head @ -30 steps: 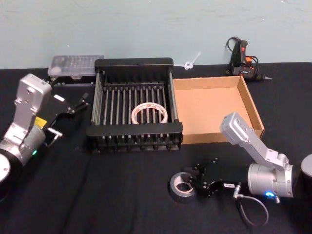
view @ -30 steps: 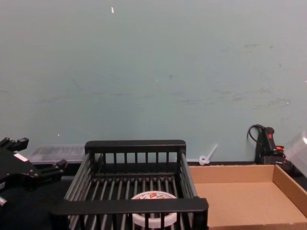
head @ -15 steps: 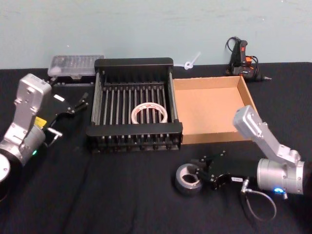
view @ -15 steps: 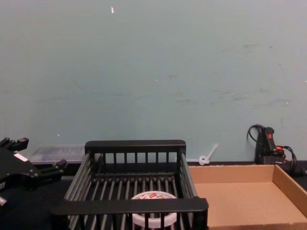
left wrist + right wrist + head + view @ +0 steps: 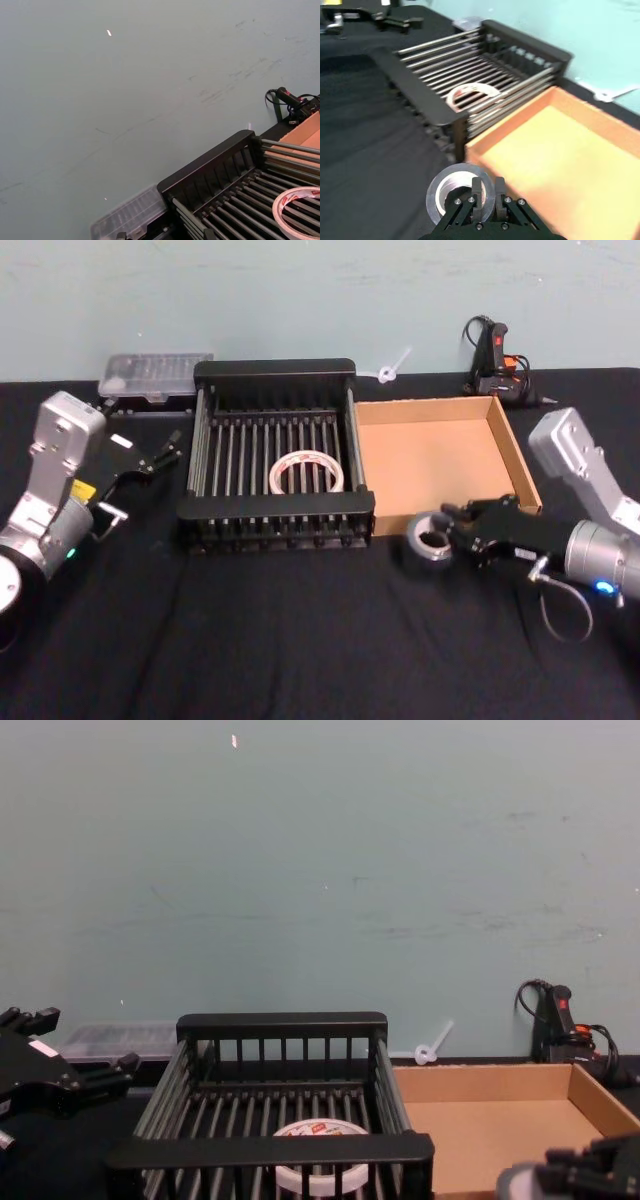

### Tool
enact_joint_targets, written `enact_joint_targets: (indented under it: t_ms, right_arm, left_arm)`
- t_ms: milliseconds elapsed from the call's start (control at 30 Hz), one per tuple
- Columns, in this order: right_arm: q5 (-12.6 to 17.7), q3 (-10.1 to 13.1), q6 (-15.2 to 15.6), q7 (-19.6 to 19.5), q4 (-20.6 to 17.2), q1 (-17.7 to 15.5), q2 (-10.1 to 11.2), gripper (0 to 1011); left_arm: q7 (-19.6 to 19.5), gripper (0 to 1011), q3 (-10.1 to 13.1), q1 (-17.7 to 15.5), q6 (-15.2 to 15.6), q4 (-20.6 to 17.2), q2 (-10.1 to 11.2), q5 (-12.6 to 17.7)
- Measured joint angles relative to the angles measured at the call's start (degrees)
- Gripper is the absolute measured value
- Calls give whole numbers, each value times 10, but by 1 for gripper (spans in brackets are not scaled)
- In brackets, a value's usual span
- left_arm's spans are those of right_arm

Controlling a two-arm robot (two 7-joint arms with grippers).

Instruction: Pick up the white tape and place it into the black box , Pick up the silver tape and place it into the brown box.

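Note:
The white tape [image 5: 307, 473] lies flat on the ribbed bottom of the black box [image 5: 275, 368], also seen in the right wrist view as the white tape [image 5: 472, 96] and from the chest as the white tape [image 5: 320, 1170]. My right gripper [image 5: 455, 533] is shut on the silver tape [image 5: 430, 538], holding it just in front of the near left corner of the brown box [image 5: 430, 455]. In the right wrist view one finger sits inside the core of the silver tape [image 5: 452, 192] and the other outside its wall. My left gripper [image 5: 155, 455] rests open to the left of the black box.
A clear plastic case [image 5: 155, 375] lies behind the black box on the left. A glue gun [image 5: 495, 360] with its cable and a white plastic tie [image 5: 395, 368] sit at the back. Black cloth covers the table, with free room in front.
My right gripper has carried the silver tape from the front of the table up and back to the brown box's near left corner. The left arm has not moved.

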Motion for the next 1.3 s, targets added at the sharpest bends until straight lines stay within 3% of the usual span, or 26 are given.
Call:
enact_joint_targets:
  t_ms: [267,567,1033,1300]
  right_arm:
    - [-17,17,-3,-15,34,22,-20,158]
    - [-33,25,-17,-12,112,68,-60,158]
    - [-54,23,-38,12,229,140,-113,158]
    - [-62,21,-46,21,269,163,-129,158]
  left_arm:
    - [0,1001,0,0,0,0,0,0]
    - [0,1001,0,0,0,0,0,0]
    - [0,1001,0,0,0,0,0,0]
    - [0,1001,0,0,0,0,0,0]
